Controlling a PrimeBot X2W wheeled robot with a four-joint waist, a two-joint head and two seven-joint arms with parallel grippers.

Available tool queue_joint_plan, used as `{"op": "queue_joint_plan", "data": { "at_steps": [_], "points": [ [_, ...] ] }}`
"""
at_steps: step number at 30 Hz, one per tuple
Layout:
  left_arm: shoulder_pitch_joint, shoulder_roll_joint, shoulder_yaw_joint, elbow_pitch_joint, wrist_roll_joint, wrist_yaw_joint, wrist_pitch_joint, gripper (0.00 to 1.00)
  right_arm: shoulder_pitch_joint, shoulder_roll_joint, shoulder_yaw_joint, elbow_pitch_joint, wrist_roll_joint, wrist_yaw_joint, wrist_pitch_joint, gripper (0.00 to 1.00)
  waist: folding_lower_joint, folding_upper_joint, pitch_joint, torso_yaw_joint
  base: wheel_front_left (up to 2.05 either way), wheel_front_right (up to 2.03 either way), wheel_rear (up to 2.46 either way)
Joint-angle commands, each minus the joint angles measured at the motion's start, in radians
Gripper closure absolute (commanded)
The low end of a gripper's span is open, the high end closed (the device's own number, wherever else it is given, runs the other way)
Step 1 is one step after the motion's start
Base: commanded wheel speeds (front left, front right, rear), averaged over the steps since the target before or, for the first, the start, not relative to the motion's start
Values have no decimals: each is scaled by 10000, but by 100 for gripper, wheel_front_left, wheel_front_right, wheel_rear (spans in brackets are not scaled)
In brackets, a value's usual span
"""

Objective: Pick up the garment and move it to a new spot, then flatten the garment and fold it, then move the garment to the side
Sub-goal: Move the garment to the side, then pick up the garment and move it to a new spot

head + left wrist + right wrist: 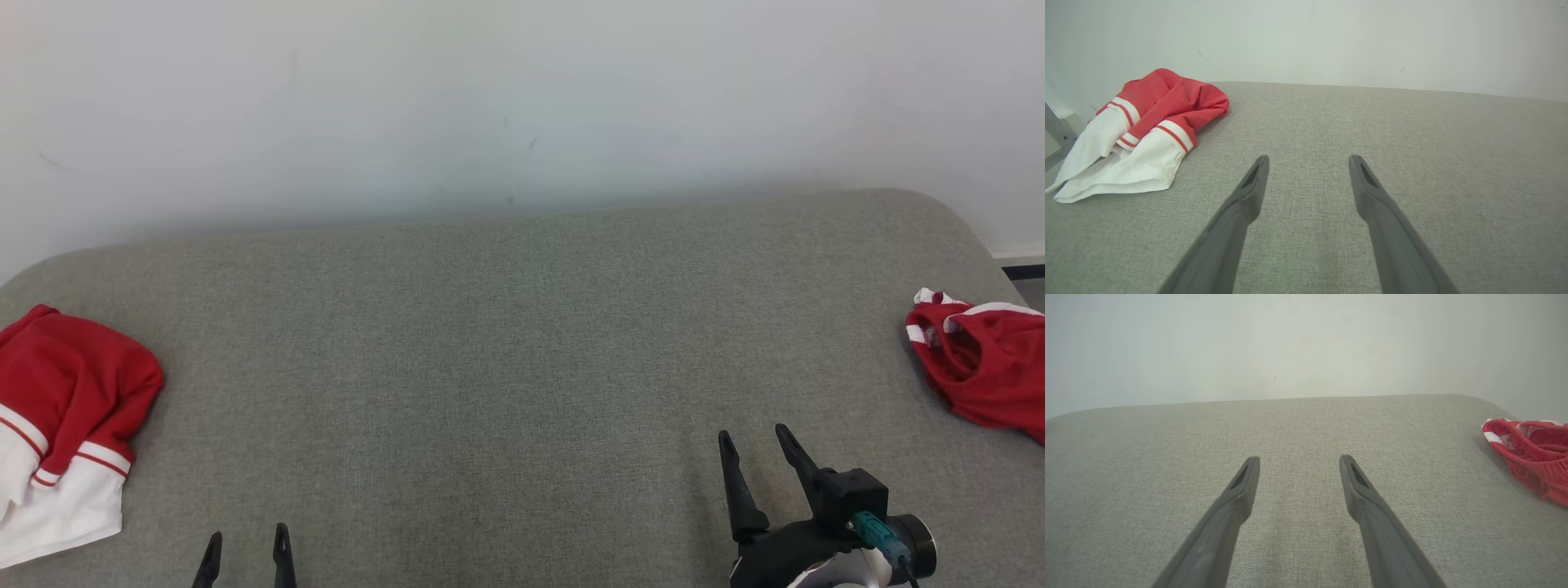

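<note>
Two garments lie on the grey upholstered surface point(506, 343) in the head view. A red-and-white garment point(69, 408) is bunched at the far left edge, and a red garment with white trim point(984, 363) is crumpled at the far right edge. The two are well apart, with bare fabric between them and a pale wall point(490, 98) behind. The left gripper point(247, 539) shows only its two tips at the bottom left, spread and holding nothing. The right gripper point(753, 433) sits at the lower right, its fingers parted over bare fabric.

From the left wrist view, the left gripper point(1308, 157) has its fingers point(1249, 196) wide apart and empty above the surface. The red-and-white garment point(1147, 122) lies up and to the left, clear of them, its white part spilling toward the near edge.

From the right wrist view, the right gripper point(1298, 457) likewise holds its fingers spread with nothing between them. The red garment with white trim point(1531, 453) lies heaped at the right edge, well away from the tips.
</note>
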Motion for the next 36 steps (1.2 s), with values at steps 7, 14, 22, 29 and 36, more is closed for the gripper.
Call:
{"op": "queue_joint_plan", "data": {
  "at_steps": [7,14,22,29,36],
  "points": [
    [37,-12,-40,8,-117,58,-31,0,42,18,34,43,24,-26,-41,0,0,0,49,-3,0,0,0],
    [-14,-14,-69,12,-90,96,-31,0,9,19,11,-23,-93,-26,-41,0,0,0,115,118,0,0,0],
    [-94,-11,58,-23,-76,128,-31,0,6,19,157,-135,-115,-27,-40,0,0,0,193,887,0,0,0],
    [-4,-11,306,2,-52,135,-31,0,43,19,276,-233,-47,-27,-41,0,0,0,170,1846,0,0,0],
    [114,-15,611,-14,64,56,-31,0,101,20,376,-357,46,-27,-40,0,0,0,215,3108,0,0,0]
  ]
}}
